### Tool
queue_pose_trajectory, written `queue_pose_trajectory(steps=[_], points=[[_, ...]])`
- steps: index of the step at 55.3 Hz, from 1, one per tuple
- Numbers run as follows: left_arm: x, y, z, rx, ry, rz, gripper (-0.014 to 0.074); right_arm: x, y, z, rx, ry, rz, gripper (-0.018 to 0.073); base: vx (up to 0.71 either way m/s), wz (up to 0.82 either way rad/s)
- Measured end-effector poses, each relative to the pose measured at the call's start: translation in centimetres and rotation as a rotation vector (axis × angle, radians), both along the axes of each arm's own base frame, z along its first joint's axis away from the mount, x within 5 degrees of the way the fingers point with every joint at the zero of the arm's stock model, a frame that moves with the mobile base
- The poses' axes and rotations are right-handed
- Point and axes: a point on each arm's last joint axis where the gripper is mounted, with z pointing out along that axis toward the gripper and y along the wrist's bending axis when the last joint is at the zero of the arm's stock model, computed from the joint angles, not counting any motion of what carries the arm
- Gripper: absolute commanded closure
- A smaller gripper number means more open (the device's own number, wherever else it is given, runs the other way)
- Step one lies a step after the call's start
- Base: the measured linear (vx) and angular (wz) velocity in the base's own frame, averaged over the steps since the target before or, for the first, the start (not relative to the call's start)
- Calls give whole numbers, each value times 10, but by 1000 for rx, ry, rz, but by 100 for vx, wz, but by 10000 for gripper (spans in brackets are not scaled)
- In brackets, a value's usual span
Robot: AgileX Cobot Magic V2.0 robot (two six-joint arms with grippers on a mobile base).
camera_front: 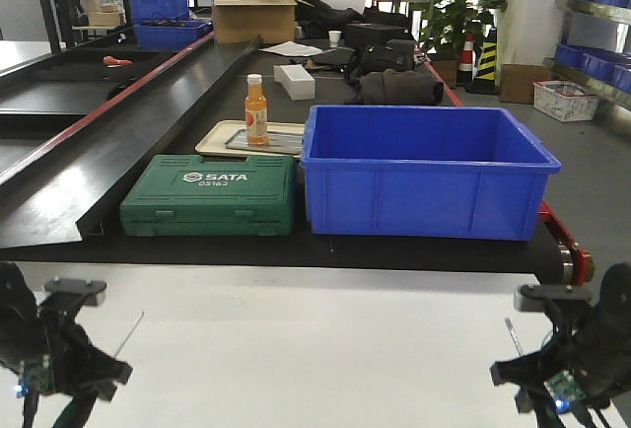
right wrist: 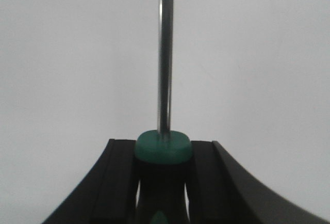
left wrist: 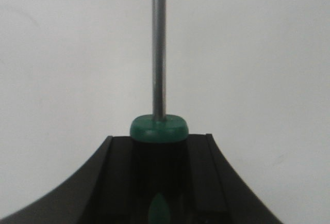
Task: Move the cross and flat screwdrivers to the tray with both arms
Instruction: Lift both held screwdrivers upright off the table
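Largest, filling the near foreground: one white tabletop (camera_front: pixel 315 349). Beyond it, one long black conveyor bench (camera_front: pixel 197 103), running away from the robot. On the bench, one deep blue bin (camera_front: pixel 424 186). Just beside it to the left, one green SATA tool case (camera_front: pixel 209 196). Behind the case, one beige tray (camera_front: pixel 212 142) with a flat grey inset; separate metal tray or not, cannot tell.

Two grippers, well apart at the near corners of the tabletop: left gripper (left wrist: pixel 159 149) and right gripper (right wrist: pixel 164 152). Both clenched, with one black handle apiece squeezed between black fingers (left wrist: pixel 116 177), and a green collar sitting just past the fingertips.

Upright on the beige tray: one orange bottle (camera_front: pixel 256 109).

Slimmest of all, two screwdrivers, over the white tabletop and well short of the tray: left screwdriver (left wrist: pixel 158 53) and right screwdriver (right wrist: pixel 165 53). Long axis in line with the gripper in each wrist view, with the metal shaft straight out ahead between the fingers and the tip past the top edge. In the front view, both shafts tilted up and forward toward the bench, leaning slightly inward. Cross or flat: cannot tell.
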Motion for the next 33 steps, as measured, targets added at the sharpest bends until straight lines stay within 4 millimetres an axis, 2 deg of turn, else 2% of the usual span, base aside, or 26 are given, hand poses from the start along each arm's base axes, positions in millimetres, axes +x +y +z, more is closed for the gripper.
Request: queue_pose_trajectory(steps=[9, 16, 22, 33], points=[[-14, -17, 70, -50, -216, -10, 596, -11, 28, 51, 29, -169, 89, 567, 0, 0], [-34, -27, 124, -116, -372, -3, 596, -25, 54, 90, 41, -319, 159, 567, 0, 0], [-51, -30, 156, -157, -458, -1, 596, -40, 72, 118, 59, -430, 212, 567, 0, 0], [-88, -27, 208, -182, -611, -8, 596, -64, 90, 151, 93, -542, 268, 567, 0, 0]])
